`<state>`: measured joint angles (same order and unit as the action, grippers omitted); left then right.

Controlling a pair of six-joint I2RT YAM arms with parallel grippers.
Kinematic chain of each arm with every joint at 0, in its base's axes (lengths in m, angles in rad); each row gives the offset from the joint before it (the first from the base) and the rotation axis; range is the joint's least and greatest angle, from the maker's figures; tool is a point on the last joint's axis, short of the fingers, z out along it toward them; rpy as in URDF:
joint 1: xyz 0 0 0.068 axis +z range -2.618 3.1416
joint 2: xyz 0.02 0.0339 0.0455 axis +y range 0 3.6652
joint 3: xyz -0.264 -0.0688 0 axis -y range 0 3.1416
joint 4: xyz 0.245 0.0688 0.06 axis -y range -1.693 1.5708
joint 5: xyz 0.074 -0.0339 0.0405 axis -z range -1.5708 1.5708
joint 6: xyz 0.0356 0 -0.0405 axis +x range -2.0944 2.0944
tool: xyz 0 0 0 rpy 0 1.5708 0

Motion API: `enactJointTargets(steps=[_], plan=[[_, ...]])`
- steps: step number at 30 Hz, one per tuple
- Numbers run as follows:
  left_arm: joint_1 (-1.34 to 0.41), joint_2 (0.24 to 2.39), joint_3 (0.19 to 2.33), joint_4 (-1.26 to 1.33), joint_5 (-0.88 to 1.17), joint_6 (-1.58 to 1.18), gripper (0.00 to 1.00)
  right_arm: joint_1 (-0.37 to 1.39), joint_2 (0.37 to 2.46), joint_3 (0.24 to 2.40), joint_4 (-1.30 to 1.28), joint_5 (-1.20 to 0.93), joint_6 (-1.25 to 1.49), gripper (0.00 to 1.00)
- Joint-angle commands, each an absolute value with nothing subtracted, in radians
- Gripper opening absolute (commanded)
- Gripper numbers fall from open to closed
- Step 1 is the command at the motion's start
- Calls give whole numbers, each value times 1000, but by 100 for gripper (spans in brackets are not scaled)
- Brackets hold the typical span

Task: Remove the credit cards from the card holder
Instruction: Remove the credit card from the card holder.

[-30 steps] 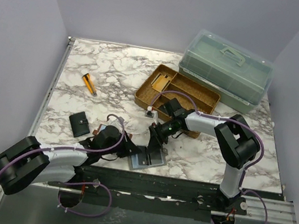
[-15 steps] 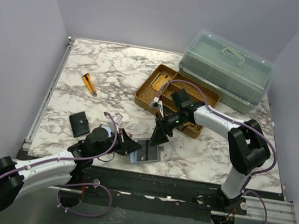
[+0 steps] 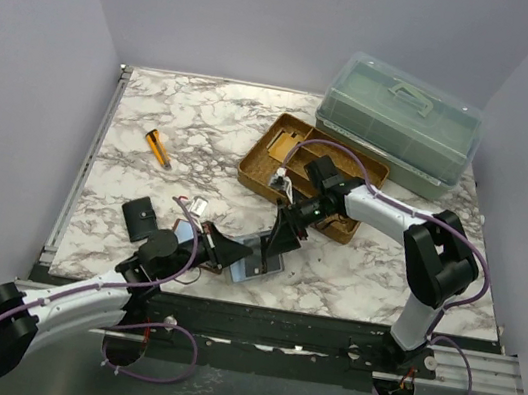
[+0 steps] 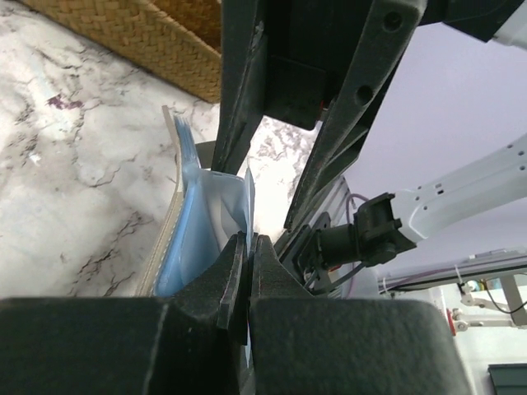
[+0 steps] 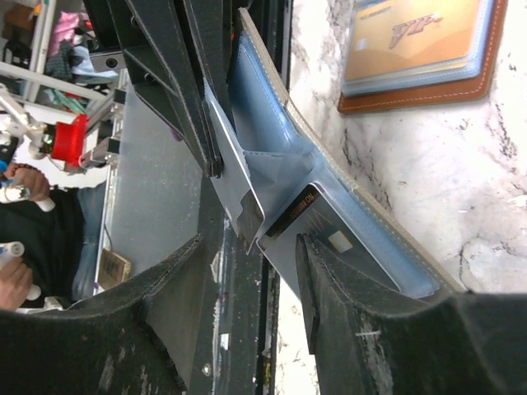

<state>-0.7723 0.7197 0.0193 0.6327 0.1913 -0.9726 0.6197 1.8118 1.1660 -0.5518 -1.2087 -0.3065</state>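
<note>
The card holder [image 3: 260, 259] is held up, open, near the table's front edge, and its blue inner panel [image 5: 329, 185] is tilted up. Another card holder [image 5: 420, 49], brown-edged with an orange card behind plastic, lies flat on the marble. My left gripper [image 3: 226, 252] [image 4: 249, 247] is shut on a pale credit card [image 4: 246, 197] [image 5: 235, 177] that sticks out of the blue panel's pocket. My right gripper [image 3: 281, 239] [image 5: 247, 276] is open. One of its fingers [image 5: 354, 313] rests on the blue panel, over a second card with a chip [image 5: 338, 241].
A woven tray [image 3: 351, 161] lies just behind the right arm, with a translucent green lidded box [image 3: 399, 119] at the back right. A small black case [image 3: 142, 218] lies to the left of the left arm. An orange-and-black tool [image 3: 159, 148] lies farther back left.
The left arm has lifted its gripper, shut on the card. The holder has shifted and tilted. The right gripper has stayed over the holder.
</note>
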Motion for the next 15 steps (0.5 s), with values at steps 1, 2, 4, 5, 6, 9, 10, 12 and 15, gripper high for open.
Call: enactJointTargets(steps=[1, 2, 4, 5, 6, 9, 10, 12, 15], plan=[[-772, 731, 16, 787, 206, -1008, 0, 614, 1811, 1168, -532, -1317, -278, 52], [-772, 740, 16, 803, 206, -1011, 0, 614, 1812, 1167, -531, -1329, -276, 51], [-772, 763, 19, 834, 207, -1018, 0, 615, 1810, 1165, -523, -1349, -266, 50], [-772, 775, 21, 850, 207, -1021, 0, 615, 1809, 1166, -519, -1358, -263, 50], [-773, 790, 25, 865, 207, -1024, 0, 615, 1809, 1167, -519, -1365, -260, 50], [-777, 835, 40, 896, 210, -1023, 0, 615, 1809, 1170, -515, -1396, -251, 46], [-776, 849, 46, 904, 211, -1021, 0, 615, 1810, 1170, -515, -1405, -249, 45], [-778, 876, 58, 923, 216, -1019, 0, 615, 1813, 1170, -512, -1415, -244, 41], [-778, 897, 70, 940, 221, -1016, 0, 614, 1817, 1172, -512, -1412, -238, 27]])
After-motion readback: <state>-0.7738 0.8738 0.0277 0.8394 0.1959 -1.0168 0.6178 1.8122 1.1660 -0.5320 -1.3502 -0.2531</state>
